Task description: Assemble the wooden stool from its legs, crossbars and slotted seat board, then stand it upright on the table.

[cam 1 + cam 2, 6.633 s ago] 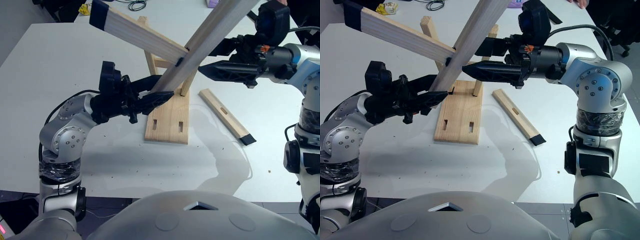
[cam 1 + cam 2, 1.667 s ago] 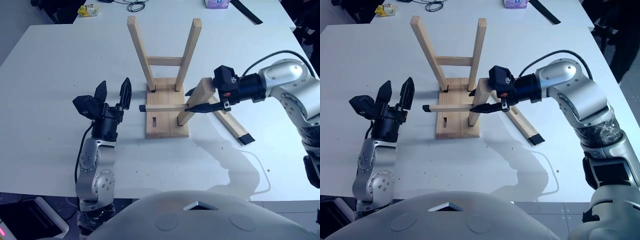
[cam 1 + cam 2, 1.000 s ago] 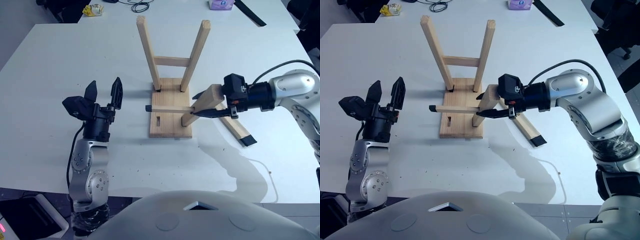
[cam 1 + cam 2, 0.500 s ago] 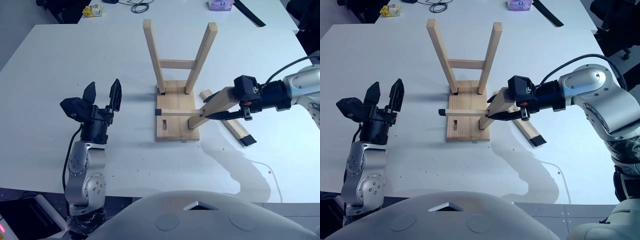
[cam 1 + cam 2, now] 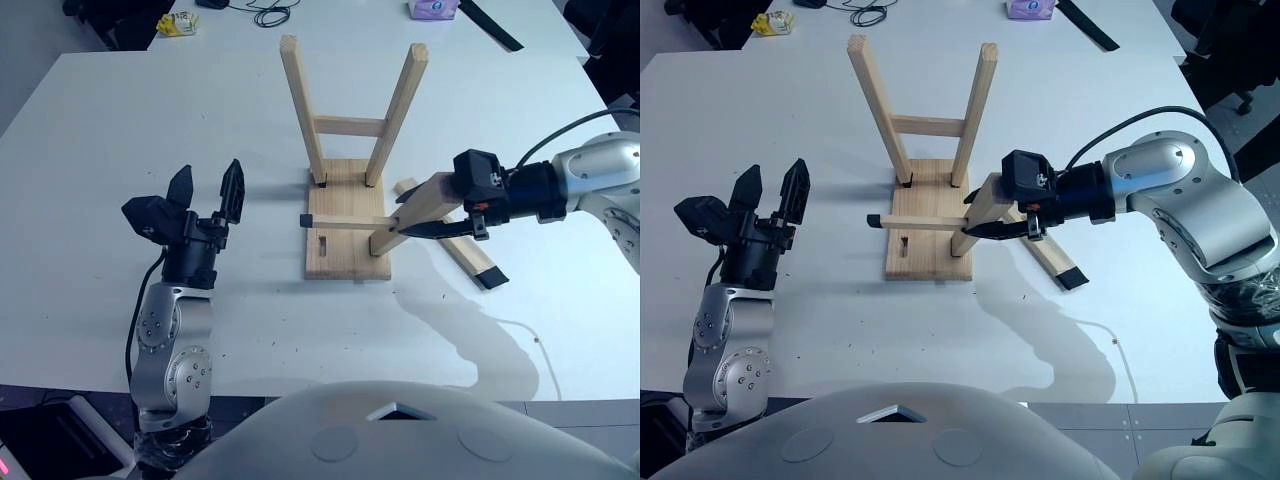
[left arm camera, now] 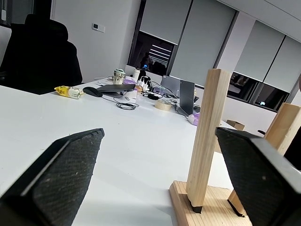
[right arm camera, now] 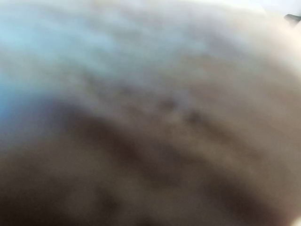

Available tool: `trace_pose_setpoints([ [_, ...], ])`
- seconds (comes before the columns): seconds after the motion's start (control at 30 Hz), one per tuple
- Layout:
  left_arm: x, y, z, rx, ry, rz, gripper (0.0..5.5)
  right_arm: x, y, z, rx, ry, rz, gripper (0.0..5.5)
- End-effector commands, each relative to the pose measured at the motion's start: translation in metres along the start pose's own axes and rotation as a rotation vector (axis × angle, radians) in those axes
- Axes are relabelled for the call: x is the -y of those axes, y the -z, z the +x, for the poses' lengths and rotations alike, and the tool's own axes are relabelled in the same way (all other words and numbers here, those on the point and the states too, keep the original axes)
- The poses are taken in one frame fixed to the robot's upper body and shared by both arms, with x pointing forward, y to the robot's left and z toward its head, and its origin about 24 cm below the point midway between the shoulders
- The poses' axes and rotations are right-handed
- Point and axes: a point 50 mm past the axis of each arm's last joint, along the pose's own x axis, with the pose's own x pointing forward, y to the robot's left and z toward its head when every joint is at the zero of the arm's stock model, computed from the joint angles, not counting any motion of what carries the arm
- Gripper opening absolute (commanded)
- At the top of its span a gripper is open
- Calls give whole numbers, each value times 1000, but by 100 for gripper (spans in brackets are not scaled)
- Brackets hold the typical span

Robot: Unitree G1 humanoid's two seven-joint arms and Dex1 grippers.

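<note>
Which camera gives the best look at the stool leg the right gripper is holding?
Right eye view: the held leg shows clearly, tilted, foot on the seat board, right gripper clamped on it. Left eye view matches. Right wrist view is a blur; left wrist view shows legs side-on, which ones unclear.

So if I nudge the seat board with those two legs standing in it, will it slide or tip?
Likely slides: the seat board lies flat on the smooth table. It may tip if pushed high, since the two upright legs stand tall at its far end. The third leg held by the right gripper could resist.
</note>
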Motion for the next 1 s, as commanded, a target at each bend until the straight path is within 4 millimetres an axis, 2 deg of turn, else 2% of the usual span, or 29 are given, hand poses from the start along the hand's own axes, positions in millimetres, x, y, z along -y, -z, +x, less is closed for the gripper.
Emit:
trace_pose_setpoints([
  [0.03,-3,3,1,-25,5,3,439,-16,55,24,-161,-30,282,202],
  [0.1,-6,3,1,-26,6,5,439,-13,53,25,-135,4,287,202],
  [0.13,-7,3,2,-26,8,7,439,-12,52,25,-122,19,292,239],
  [0.4,-15,-7,2,8,38,2,439,-9,45,22,-68,81,326,363],
  [0.57,-18,-10,0,25,26,-1,439,-6,50,11,-94,146,341,363],
  [0.7,-22,-7,-4,24,-26,-11,439,6,85,3,-204,432,419,363],
  [0.77,-26,-4,-7,14,-67,-13,439,9,95,4,-205,560,479,363],
  [1.0,-29,1,-12,30,-144,-71,439,11,91,19,-146,687,555,363],
])
